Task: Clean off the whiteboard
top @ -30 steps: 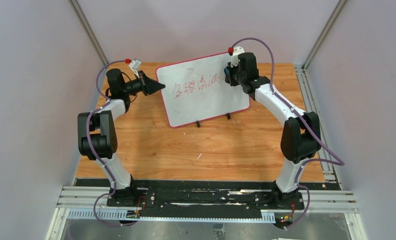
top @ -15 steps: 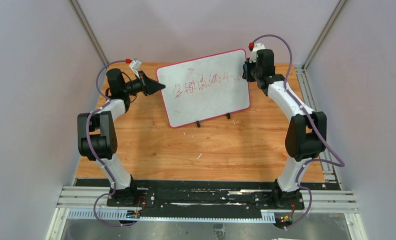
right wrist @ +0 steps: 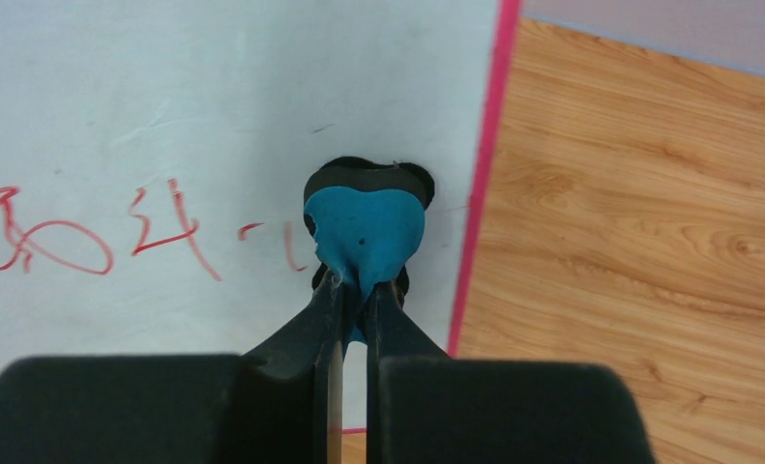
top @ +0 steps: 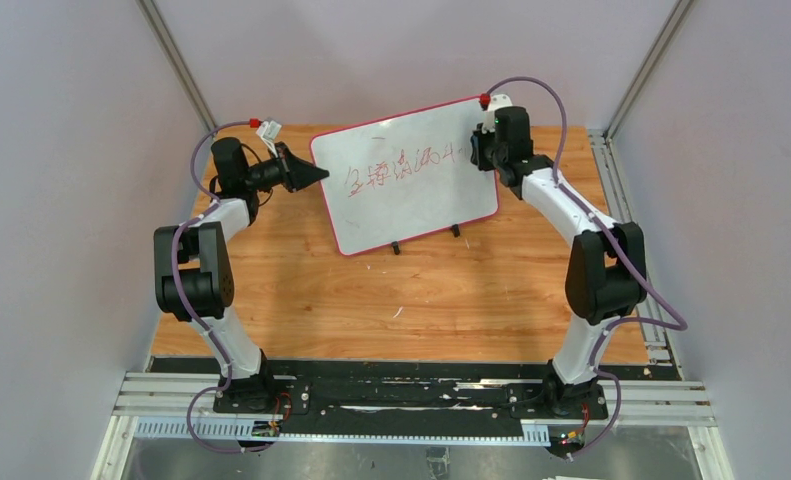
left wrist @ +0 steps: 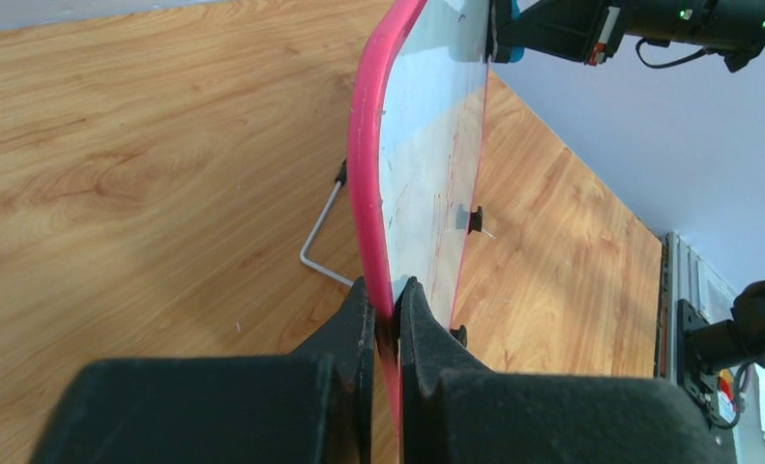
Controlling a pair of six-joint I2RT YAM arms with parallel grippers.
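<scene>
Left hand (left wrist: 386, 307) clamped on the pink left edge of the whiteboard (top: 416, 205), which stands tilted on its black feet (top: 396, 248) at the back middle of the tabletop (top: 371, 295). Red writing (top: 396, 168) runs across its upper part. Right hand (right wrist: 356, 290) clamped on blue-and-black eraser (right wrist: 368, 227), pressed to the board face just inside the right edge.

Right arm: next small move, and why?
Probably slide the eraser along the whiteboard toward the left gripper, over the red writing. The right gripper pinches the eraser against the board near its right edge; the writing beside it is unerased, and the left gripper clamps the opposite edge.
</scene>
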